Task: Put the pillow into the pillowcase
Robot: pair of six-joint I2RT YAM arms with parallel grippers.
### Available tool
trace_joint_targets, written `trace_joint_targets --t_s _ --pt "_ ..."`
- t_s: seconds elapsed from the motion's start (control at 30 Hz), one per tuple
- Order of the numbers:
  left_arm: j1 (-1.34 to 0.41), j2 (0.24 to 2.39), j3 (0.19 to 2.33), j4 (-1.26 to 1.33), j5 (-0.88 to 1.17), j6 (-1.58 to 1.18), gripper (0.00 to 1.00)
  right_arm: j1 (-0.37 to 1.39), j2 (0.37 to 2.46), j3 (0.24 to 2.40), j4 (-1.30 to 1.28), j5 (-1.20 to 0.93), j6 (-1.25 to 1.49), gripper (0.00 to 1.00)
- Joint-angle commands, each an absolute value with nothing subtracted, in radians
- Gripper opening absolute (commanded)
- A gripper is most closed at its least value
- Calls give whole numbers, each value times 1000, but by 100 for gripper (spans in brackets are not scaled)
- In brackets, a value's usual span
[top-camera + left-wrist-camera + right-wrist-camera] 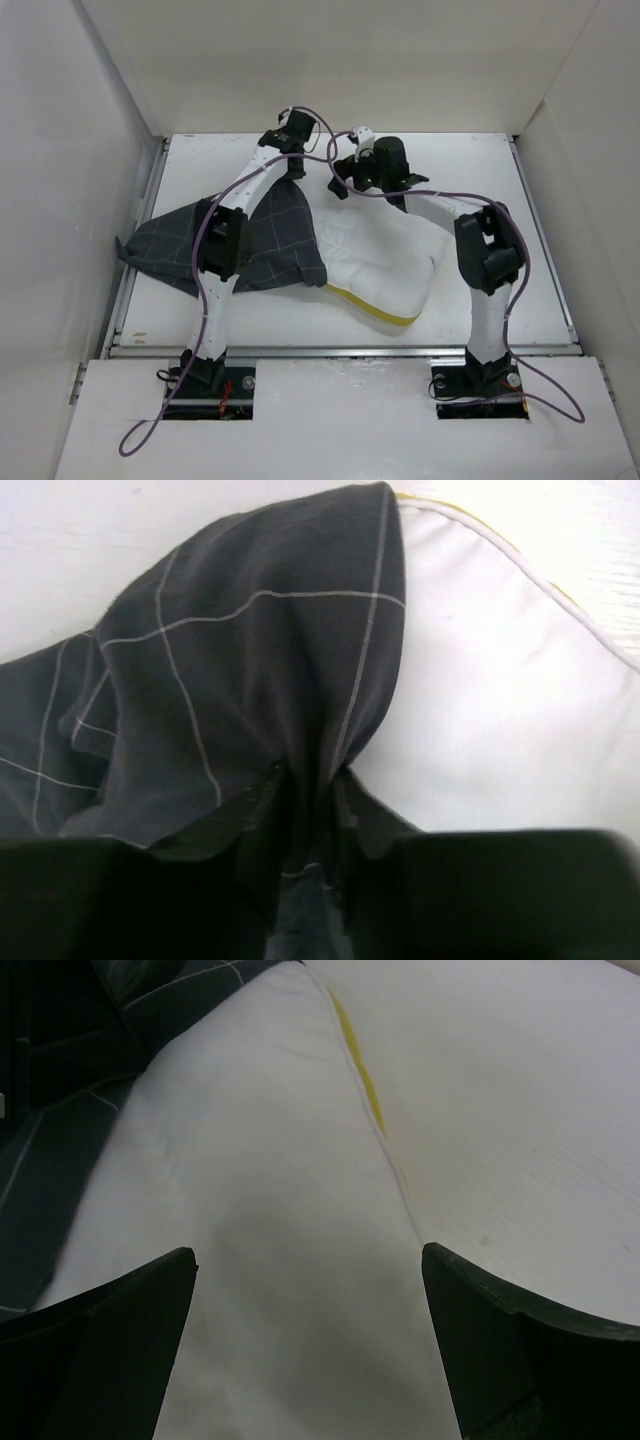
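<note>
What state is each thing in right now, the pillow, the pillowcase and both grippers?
pillow, lying mostly uncovered, one end against the pillowcase.
pillowcase, lying rumpled, one edge pinched and lifted.
left gripper, shut on the pillowcase.
right gripper, open above the pillow.

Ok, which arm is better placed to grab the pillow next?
Right. The right gripper is open over the pillow; the left gripper is shut on the pillowcase.

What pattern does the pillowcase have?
The pillowcase is dark charcoal with thin light grid lines, clearest in the left wrist view.
</note>
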State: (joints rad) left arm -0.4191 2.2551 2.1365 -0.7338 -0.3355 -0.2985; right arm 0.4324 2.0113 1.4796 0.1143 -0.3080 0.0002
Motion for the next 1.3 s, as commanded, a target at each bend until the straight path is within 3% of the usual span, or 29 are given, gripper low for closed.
trace_joint_targets --t_s 0.0,0.03,0.1,0.13,0.17,0.23,0.37,0.57,0.7,0.83,1.07,1.2,1.27 --pt "-387 2250 2190 -733 -350 -287 19 443 2110 1595 153 -483 -38 99" --pt "-387 2250 2191 -733 -335 -287 2 443 2141 1653 131 -521 -38 99" --pt "-387 2259 2203 -709 -298 -258 0 443 2218 1699 121 -575 -38 95" --pt "-387 2260 2212 -689 -284 -247 0 443 2238 1768 70 -679 -75 85" --pt "-387 2260 2212 -689 -261 -236 0 443 2249 1769 74 -719 -87 67" --pt "-387 2260 2253 -680 -232 -212 0 453 2249 1769 95 -765 -97 0" --pt "-420 2231 2299 -646 -213 -166 0 462 2130 1607 231 -857 -71 0" --pt "-511 2160 2348 -632 -95 -121 0 515 1844 1324 497 -813 -2 0" --pt "-609 2106 2349 -623 -40 -69 0 525 1835 1273 574 -714 96 0" --pt "-695 2017 2277 -623 24 -60 0 473 1835 1165 817 -611 315 0" --pt "-782 1793 1945 -474 57 -81 0 387 1913 938 1386 -551 694 0" --pt "-782 1822 1917 -465 59 -83 0 359 1922 902 1560 -636 758 0" --pt "-782 1918 2026 -501 -79 -100 0 359 1885 891 1549 -670 758 0"
